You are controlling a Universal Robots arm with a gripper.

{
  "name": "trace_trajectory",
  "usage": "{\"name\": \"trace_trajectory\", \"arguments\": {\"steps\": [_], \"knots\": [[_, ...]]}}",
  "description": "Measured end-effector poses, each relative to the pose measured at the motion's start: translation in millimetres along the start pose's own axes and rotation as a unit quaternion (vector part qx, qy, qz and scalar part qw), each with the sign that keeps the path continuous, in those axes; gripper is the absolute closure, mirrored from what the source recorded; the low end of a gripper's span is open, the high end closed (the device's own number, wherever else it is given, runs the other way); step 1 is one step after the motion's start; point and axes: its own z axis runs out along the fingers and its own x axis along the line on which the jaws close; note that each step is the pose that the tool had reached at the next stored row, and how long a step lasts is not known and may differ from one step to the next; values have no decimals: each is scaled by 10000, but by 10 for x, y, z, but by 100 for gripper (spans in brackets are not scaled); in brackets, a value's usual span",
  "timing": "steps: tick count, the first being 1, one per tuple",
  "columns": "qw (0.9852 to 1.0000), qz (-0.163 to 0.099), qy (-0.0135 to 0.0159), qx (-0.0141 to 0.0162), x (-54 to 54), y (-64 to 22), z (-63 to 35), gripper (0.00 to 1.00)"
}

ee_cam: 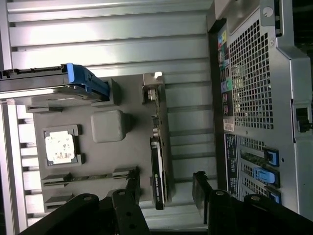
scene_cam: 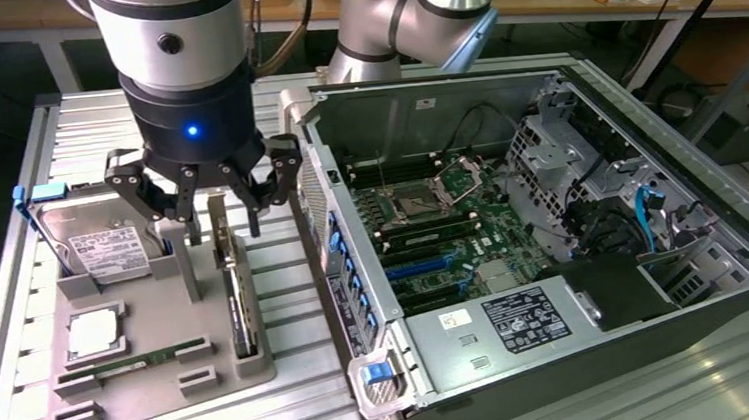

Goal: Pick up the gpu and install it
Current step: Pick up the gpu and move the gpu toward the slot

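Observation:
The gpu (scene_cam: 235, 291) is a thin dark card standing on its long edge in a slot of the grey holder tray (scene_cam: 161, 392), at the exterior view's left of the open computer case. My gripper (scene_cam: 219, 217) hangs open right over the card's far end, with one finger on each side of its upper edge and a gap to both. In the wrist view the gpu (ee_cam: 159, 147) runs lengthwise between my two dark fingers (ee_cam: 200, 188), its silvery bracket end farthest from them. My gripper (ee_cam: 166, 191) holds nothing.
The tray also carries a hard drive with blue rails (scene_cam: 103, 241), a square processor chip (scene_cam: 94, 334) and a narrow memory stick (scene_cam: 133, 364). The open computer case (scene_cam: 698, 245) lies close beside the tray, its motherboard (scene_cam: 436, 230) exposed. Slatted aluminium table (scene_cam: 298, 417) lies underneath.

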Motion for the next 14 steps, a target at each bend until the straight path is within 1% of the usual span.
{"name": "trace_trajectory", "arguments": {"steps": [8,10,14], "knots": [[10000,0,0,0,5,-24,38,44],[10000,0,-1,-1,6,-41,53,44],[10000,-3,0,0,22,-58,211,44]]}}
